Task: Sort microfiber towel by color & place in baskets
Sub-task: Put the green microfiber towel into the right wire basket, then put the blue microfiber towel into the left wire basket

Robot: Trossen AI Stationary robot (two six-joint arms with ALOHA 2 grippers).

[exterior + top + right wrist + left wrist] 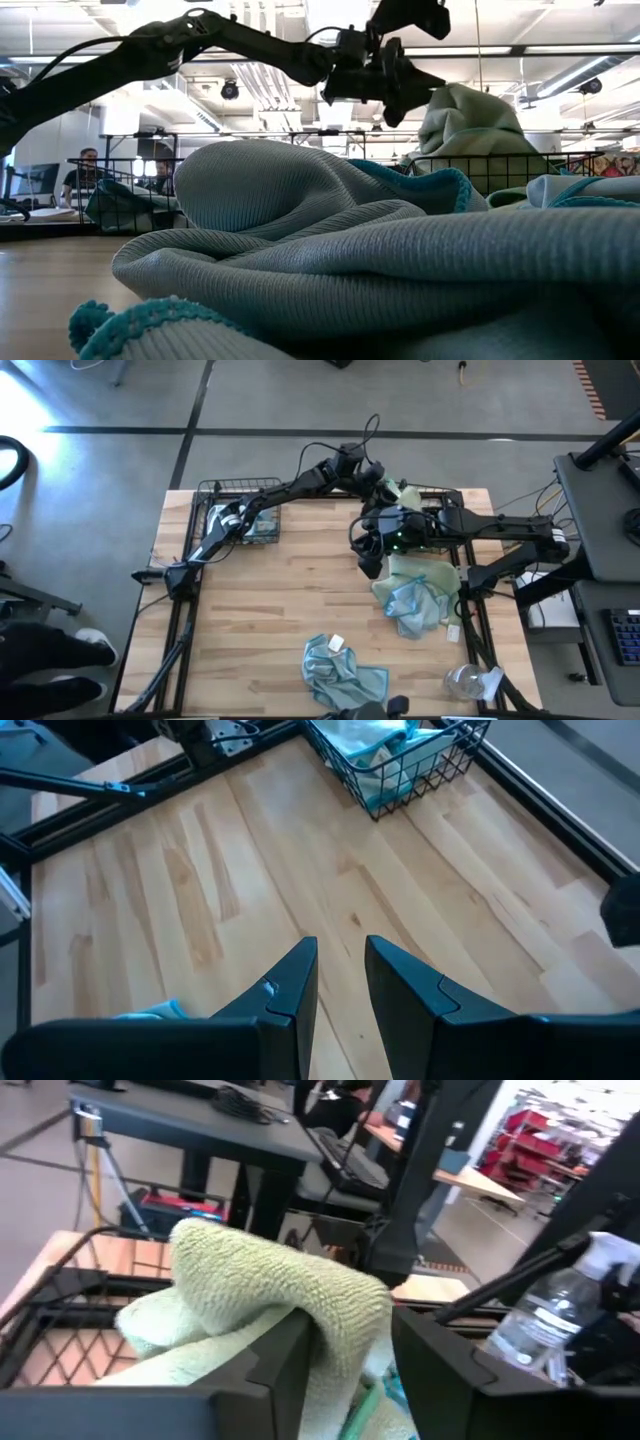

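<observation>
The left gripper (385, 485) reaches across the far edge of the wooden counter (290, 610) and hangs over the far-right wire basket (500, 170). A pale green towel (290, 1295) is draped over one of its fingers (285, 1370), and its jaws stand a little apart with the cloth between them; whether they pinch the cloth or have let it go cannot be told. In the low view this green towel (465, 125) heaps up out of that basket, just under the gripper.

The right gripper (368, 560) hovers over bare counter just beside that basket, on its near side, its fingers (290, 985) parted by a narrow gap with nothing between them.

Well to the left of that basket, the other basket (240, 515) sits at the far-left corner with light blue cloth (375, 745) in it. Near the right gripper lies a loose pile of green and blue towels (415, 595). Another blue towel with a white tag (340, 665) lies at the counter's near edge. A clear plastic spray bottle lies at the near-right corner
</observation>
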